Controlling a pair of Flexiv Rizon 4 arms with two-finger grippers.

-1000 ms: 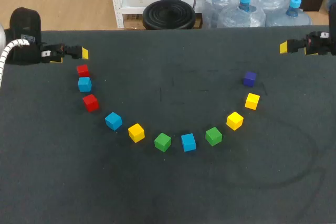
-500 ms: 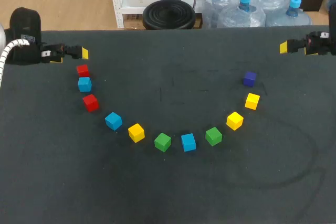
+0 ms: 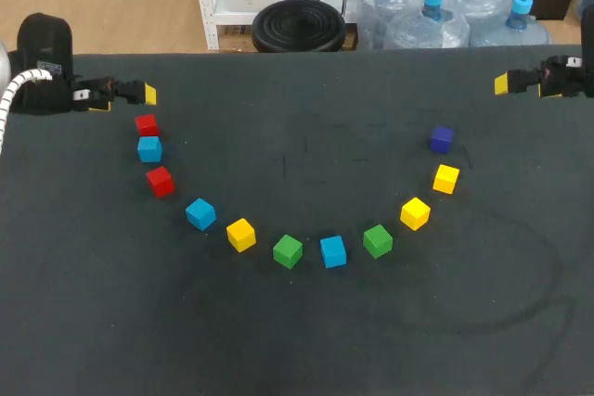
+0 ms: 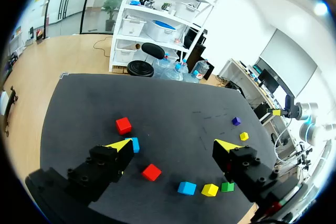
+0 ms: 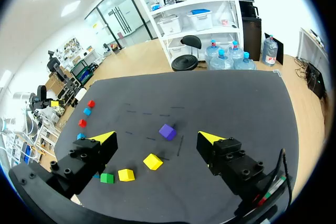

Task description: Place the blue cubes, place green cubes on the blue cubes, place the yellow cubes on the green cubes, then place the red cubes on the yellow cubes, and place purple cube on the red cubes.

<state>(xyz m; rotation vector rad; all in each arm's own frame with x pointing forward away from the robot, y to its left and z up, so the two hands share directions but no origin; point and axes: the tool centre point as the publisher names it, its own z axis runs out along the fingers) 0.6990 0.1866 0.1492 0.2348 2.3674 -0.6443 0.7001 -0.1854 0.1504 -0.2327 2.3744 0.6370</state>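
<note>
jaws spread, gripping nothing: left gripper (image 4: 173, 144) at ten o'clock edge of dark matte table (image 3: 306, 340), near small red cube (image 3: 146, 124); right gripper (image 5: 156, 137) at two o'clock edge, small purple cube (image 3: 442, 139) nearest.

No legible text, label, number or sign on cubes (image 3: 333, 251) or table (image 3: 371, 350)

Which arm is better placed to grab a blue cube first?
Left, probably: the left gripper, open, is close to the nearest blue cube, while the right gripper is nearer the purple cube.
</note>
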